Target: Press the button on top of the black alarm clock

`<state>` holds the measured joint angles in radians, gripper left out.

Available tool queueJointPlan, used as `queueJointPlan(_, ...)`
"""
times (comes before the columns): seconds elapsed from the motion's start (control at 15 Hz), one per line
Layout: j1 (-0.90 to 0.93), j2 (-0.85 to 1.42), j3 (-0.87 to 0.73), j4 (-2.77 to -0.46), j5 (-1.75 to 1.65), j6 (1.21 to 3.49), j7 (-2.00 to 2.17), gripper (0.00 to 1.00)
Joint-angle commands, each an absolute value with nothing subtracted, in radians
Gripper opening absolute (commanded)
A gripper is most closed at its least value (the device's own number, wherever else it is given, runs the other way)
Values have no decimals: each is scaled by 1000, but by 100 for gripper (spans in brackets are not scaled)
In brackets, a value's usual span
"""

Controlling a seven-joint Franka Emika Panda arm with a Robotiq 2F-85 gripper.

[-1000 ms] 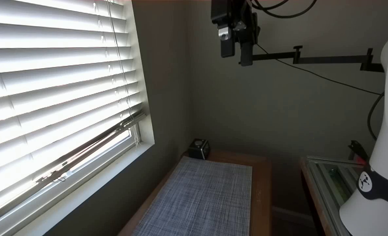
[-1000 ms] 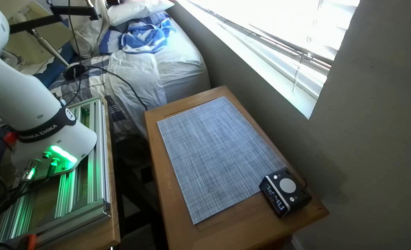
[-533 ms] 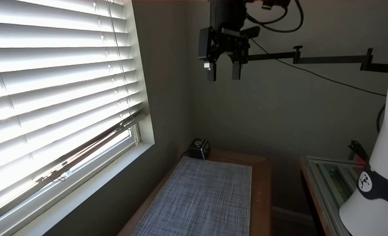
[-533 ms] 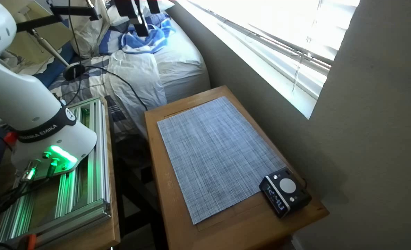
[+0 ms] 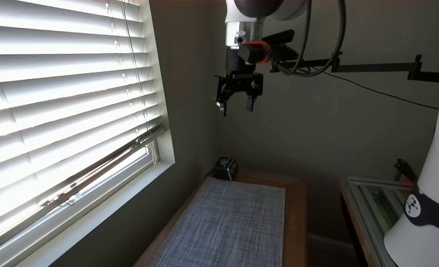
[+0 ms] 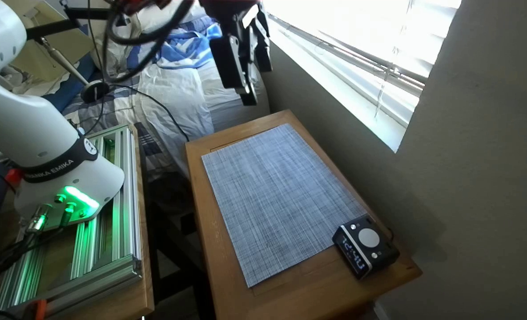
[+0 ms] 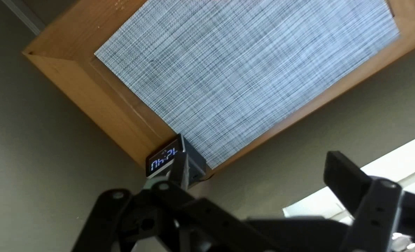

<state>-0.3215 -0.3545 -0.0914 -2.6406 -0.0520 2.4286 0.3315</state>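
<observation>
Lowered Robotiq gripper (image 5: 236, 108) toward seven o'clock, spread, empty | judged digital alarm clock (image 6: 364, 251) light, slide-prone | favoured pressing round top button (image 6: 368, 238)

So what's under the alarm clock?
The wooden table shows beside the black alarm clock, with the grey mat along one side. The spot beneath is covered; I can't tell whether the mat reaches under.

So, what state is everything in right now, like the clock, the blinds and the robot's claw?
Gripper: open, empty, in the air
Black alarm clock: powered, digits lit
Round top button: untouched
Robot base light: glowing green
Blinds: lowered, gap left beneath
Grey woven mat: lying flat
Bedding: rumpled
</observation>
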Motion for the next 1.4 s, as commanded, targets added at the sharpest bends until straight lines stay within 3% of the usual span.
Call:
queueJointPlan(0.0,-366,-145,-82,-2559,-154,2583,452,100)
queueJointPlan(0.47,-338,144,-196,-2373,-328,2656,681,100)
queueJointPlan(0.53,-318,48,-204,-2460,-273,2661,594,100)
queueJointPlan(1.33,-286,211,-257,-2346,-229,2651,576,100)
